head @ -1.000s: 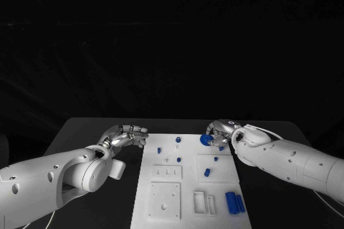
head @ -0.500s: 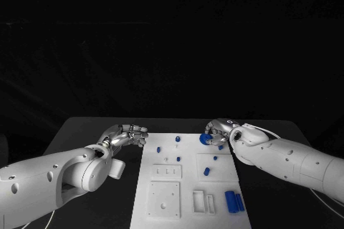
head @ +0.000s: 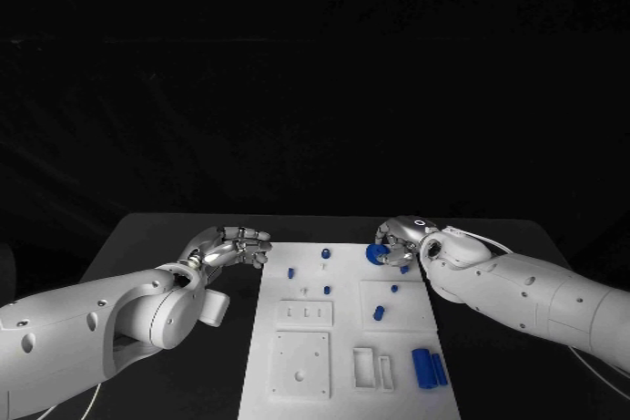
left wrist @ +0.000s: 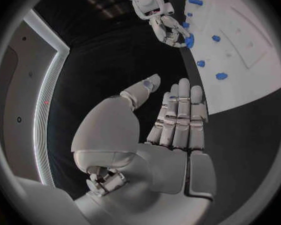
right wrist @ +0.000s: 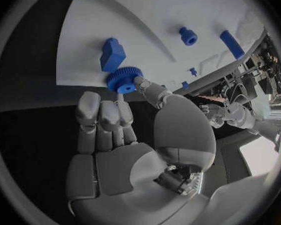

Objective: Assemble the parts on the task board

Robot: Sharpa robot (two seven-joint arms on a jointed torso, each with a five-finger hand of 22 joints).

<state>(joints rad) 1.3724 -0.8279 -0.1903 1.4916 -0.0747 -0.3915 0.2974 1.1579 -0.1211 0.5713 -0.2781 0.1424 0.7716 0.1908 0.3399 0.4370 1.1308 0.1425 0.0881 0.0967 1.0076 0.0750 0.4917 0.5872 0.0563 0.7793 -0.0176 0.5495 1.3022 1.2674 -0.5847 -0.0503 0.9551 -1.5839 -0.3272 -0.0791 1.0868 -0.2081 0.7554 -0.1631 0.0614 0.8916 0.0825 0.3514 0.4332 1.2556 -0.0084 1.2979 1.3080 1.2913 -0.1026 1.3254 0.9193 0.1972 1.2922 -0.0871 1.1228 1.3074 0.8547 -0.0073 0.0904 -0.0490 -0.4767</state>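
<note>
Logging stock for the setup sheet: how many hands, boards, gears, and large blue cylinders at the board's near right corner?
hands: 2 (left hand, right hand)
board: 1
gear: 1, pinched by the right hand
cylinders: 2
Total: 6

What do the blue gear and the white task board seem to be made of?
Blue gear: probably matte plastic; uniform colour, crisp moulded-looking teeth, no metallic shine. The right hand touches it. Task board: likely matte white plastic; smooth, even surface, though painted material cannot be excluded.
</note>
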